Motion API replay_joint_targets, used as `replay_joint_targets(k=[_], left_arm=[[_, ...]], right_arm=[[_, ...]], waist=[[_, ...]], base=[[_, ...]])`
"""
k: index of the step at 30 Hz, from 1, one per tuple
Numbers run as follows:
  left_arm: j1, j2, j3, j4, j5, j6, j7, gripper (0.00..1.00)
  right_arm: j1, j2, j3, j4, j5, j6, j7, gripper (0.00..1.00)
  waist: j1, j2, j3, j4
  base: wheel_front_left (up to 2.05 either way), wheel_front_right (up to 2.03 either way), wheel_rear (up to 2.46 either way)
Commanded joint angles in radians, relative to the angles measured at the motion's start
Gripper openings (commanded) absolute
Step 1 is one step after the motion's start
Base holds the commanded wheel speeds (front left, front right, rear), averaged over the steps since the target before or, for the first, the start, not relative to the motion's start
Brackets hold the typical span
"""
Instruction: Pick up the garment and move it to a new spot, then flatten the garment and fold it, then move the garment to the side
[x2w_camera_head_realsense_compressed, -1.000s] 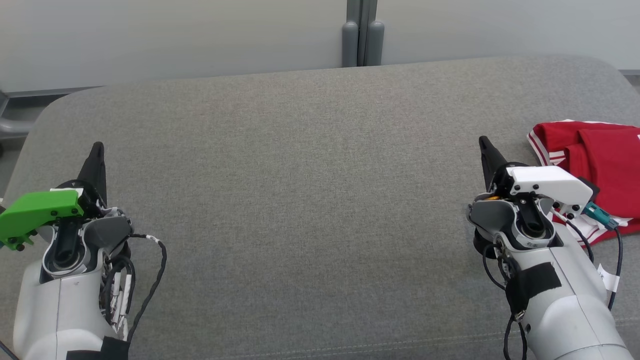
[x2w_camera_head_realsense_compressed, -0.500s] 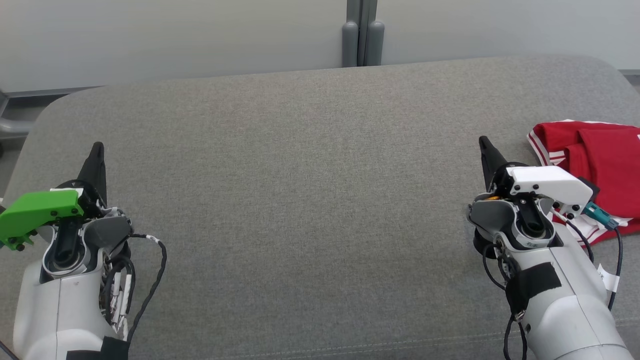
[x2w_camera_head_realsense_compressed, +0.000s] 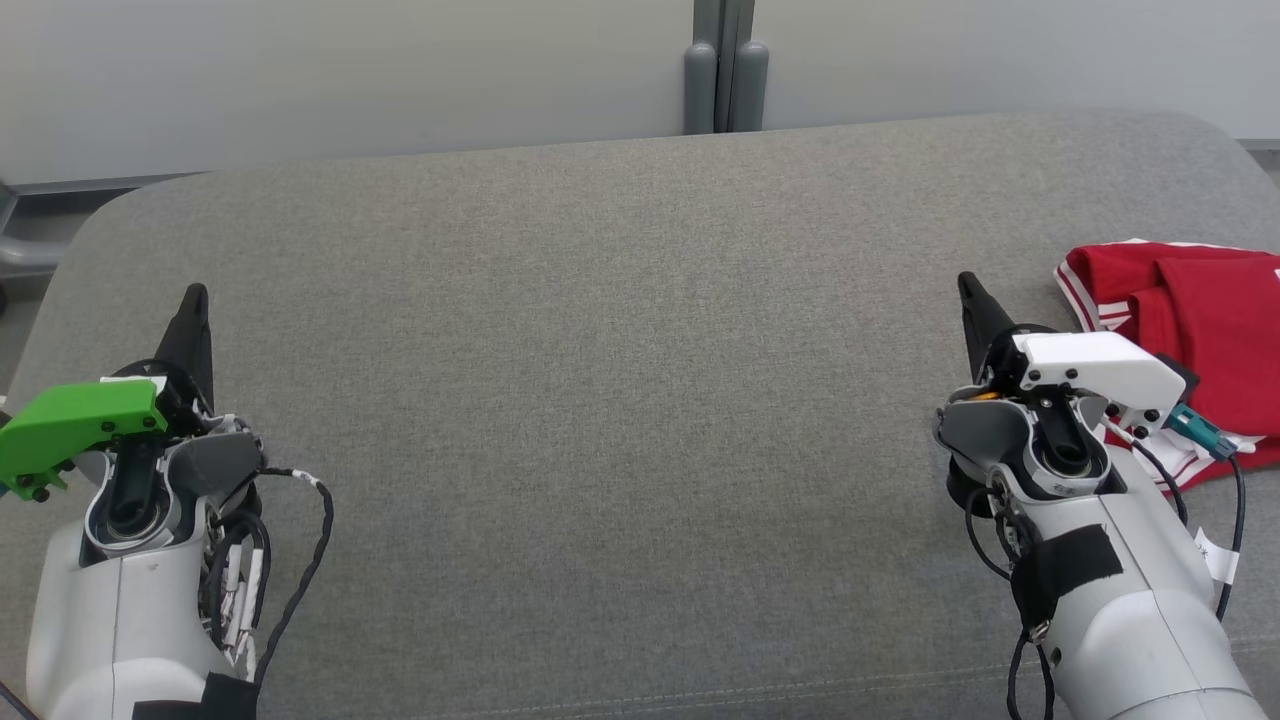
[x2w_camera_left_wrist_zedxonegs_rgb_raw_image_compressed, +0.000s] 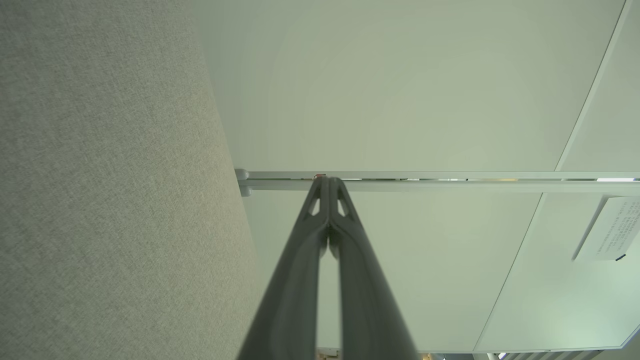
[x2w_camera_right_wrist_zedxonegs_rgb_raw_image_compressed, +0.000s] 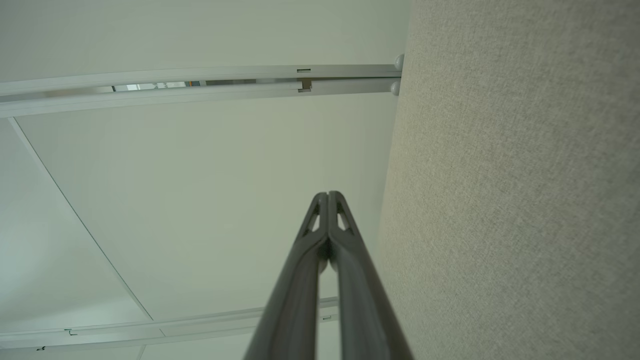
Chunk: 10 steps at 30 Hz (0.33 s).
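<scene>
In the head view, the grey bench (x2w_camera_head_realsense_compressed: 620, 350) takes most of the picture. The left tool (x2w_camera_head_realsense_compressed: 192, 310) is at the lower left and points away from the robot. Its two dark fingers lie together, and nothing is between them. The right tool (x2w_camera_head_realsense_compressed: 972, 300) is at the lower right, also pointing away, also clenched and empty. The red garment (x2w_camera_head_realsense_compressed: 1190, 320) with white stripes lies folded on the bench by its right edge, just beside the right tool on its outer side. A strip of grey fabric is visible between the fingers and the cloth. The white cover of the right wrist hides the garment's near corner.

In the left wrist view, the left tool (x2w_camera_left_wrist_zedxonegs_rgb_raw_image_compressed: 328, 187) is pressed shut at the tips and holds nothing. The bench (x2w_camera_left_wrist_zedxonegs_rgb_raw_image_compressed: 100, 175) is on the left, and the pale wall (x2w_camera_left_wrist_zedxonegs_rgb_raw_image_compressed: 425, 100) is behind.

In the right wrist view, the right tool (x2w_camera_right_wrist_zedxonegs_rgb_raw_image_compressed: 328, 200) is closed in the same way, with its tips touching each other and gripping nothing. The bench (x2w_camera_right_wrist_zedxonegs_rgb_raw_image_compressed: 525, 200) is on the right of this view.
</scene>
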Motion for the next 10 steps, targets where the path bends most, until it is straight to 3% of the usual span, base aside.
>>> replay_joint_targets(k=[1,10], left_arm=[[-0.013,0.003,0.002,0.0,-0.006,-0.004,0.001,0.0],[-0.013,0.003,0.001,-0.001,-0.006,-0.004,0.001,0.0]], right_arm=[[-0.008,-0.004,0.002,0.001,0.001,0.0,0.001,0.0],[-0.008,-0.004,0.002,0.001,0.001,0.0,0.001,0.0]], waist=[[0.0,0.0,0.0,0.0],[0.0,0.0,0.0,0.0]], base=[[0.0,0.0,0.0],[0.0,0.0,0.0]])
